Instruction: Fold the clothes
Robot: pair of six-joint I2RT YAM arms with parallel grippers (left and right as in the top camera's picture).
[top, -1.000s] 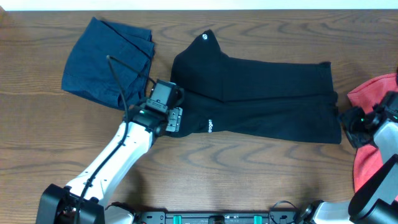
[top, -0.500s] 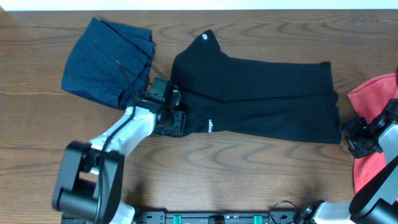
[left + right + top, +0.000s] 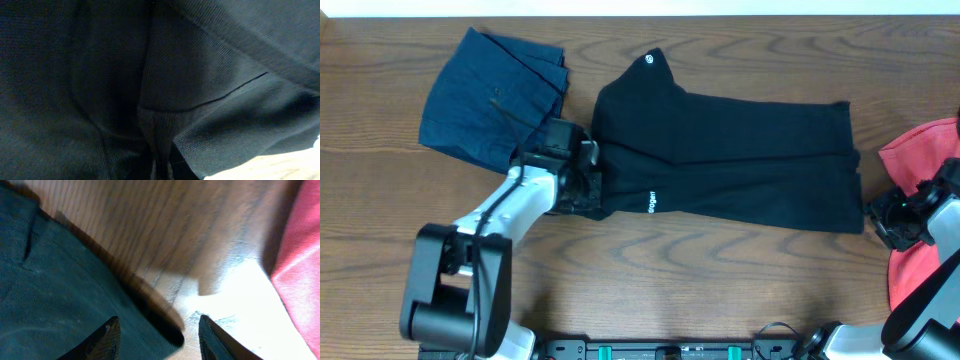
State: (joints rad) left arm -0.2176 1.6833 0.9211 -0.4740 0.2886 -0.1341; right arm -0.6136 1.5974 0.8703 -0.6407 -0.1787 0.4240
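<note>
The black T-shirt [image 3: 740, 160] lies spread across the middle of the table, with small white print marks near its left end. My left gripper [image 3: 588, 190] is shut on the shirt's lower left edge. In the left wrist view black cloth [image 3: 200, 90] fills the frame, with a fold pinched between the fingertips at the bottom. My right gripper [image 3: 878, 215] is at the shirt's lower right corner. It stands open, and that black corner [image 3: 75, 290] lies between its fingers [image 3: 111, 337] without being clamped.
A navy-blue garment [image 3: 495, 100] lies crumpled at the back left, just behind my left wrist. A coral-red T-shirt [image 3: 920, 170] lies at the right edge beside my right arm, and it also shows as red cloth [image 3: 300, 265] in the right wrist view. The wooden table [image 3: 720, 280] runs along the front.
My left gripper came down onto the black shirt's edge and shut on it. My right gripper edged toward the shirt's corner and its jaws narrowed.
</note>
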